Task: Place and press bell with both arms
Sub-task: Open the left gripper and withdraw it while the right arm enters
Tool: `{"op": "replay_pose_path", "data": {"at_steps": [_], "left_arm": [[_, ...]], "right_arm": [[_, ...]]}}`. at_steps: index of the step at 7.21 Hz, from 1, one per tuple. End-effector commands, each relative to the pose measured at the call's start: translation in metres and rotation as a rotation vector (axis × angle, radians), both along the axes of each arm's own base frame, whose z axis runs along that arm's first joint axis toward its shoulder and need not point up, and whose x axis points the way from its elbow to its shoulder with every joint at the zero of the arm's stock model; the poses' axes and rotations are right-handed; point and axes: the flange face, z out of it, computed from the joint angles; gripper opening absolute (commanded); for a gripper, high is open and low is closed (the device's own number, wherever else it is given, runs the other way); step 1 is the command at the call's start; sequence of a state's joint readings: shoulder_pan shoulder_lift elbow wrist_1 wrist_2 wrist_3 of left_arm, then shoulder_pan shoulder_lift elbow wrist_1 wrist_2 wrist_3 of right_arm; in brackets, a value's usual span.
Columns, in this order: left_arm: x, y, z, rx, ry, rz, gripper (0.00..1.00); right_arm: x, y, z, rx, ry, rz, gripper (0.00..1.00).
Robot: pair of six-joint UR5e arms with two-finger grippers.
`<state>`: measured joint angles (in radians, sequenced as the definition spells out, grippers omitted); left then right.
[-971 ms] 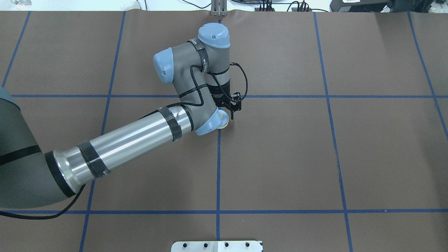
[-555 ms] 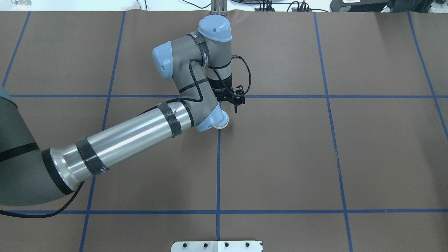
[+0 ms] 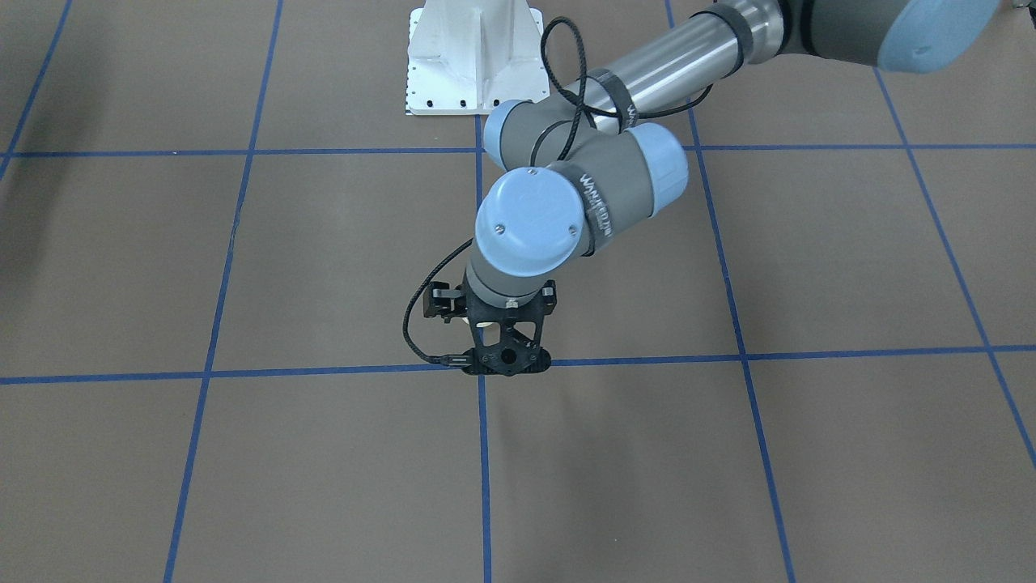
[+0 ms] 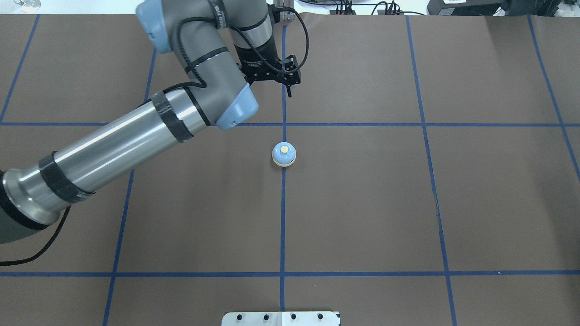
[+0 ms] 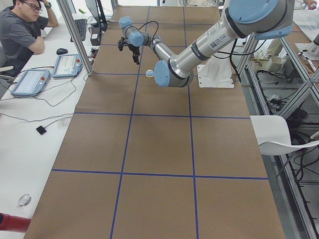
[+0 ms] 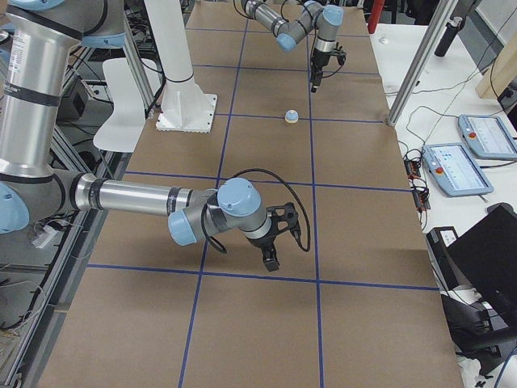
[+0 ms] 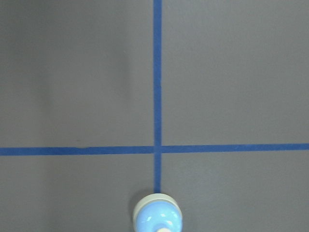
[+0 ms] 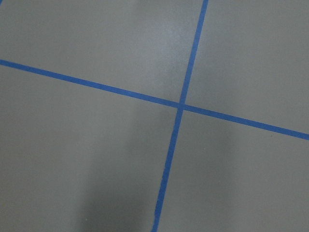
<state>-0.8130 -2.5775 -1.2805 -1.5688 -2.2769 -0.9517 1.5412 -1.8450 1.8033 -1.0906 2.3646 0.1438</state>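
Note:
The bell is a small light-blue dome with a cream button. It stands alone on the brown table on the centre blue line, and shows at the bottom of the left wrist view. My left gripper is raised beyond the bell, apart from it. It is open and holds nothing. In the front-facing view the left gripper and wrist hide most of the bell. My right gripper hangs high over the table far from the bell. I cannot tell whether it is open or shut.
The white pedestal stands at the robot's side of the table, and its plate shows at the near edge. Blue tape lines grid the brown cover. An operator sits beyond the far edge with tablets.
My left arm has lifted and swung away from the bell toward the far edge. The bell, half hidden under the wrist before, now stands uncovered and has not moved.

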Motion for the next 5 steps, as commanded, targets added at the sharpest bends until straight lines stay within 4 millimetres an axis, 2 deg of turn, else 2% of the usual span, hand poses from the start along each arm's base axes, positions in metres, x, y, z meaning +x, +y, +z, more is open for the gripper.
{"op": "replay_pose_path", "data": {"at_steps": [1,2,3,4,5], "left_arm": [[-0.103,0.031,0.079,0.145,-0.014,0.051,1.00],[-0.148,0.038,0.131,0.205,-0.040,0.081,1.00],[-0.195,0.043,0.182,0.230,-0.072,0.090,1.00],[-0.238,0.058,0.237,0.219,-0.106,0.097,1.00],[-0.279,0.066,0.284,0.223,-0.134,0.118,1.00]], "right_arm": [[-0.045,-0.030,-0.039,-0.045,-0.059,0.008,1.00],[-0.061,-0.053,-0.062,-0.071,-0.065,-0.003,1.00],[-0.075,-0.078,-0.093,-0.100,-0.050,-0.019,1.00],[-0.094,-0.104,-0.129,-0.123,-0.042,-0.044,1.00],[-0.118,-0.126,-0.162,-0.148,-0.029,-0.077,1.00]]}}
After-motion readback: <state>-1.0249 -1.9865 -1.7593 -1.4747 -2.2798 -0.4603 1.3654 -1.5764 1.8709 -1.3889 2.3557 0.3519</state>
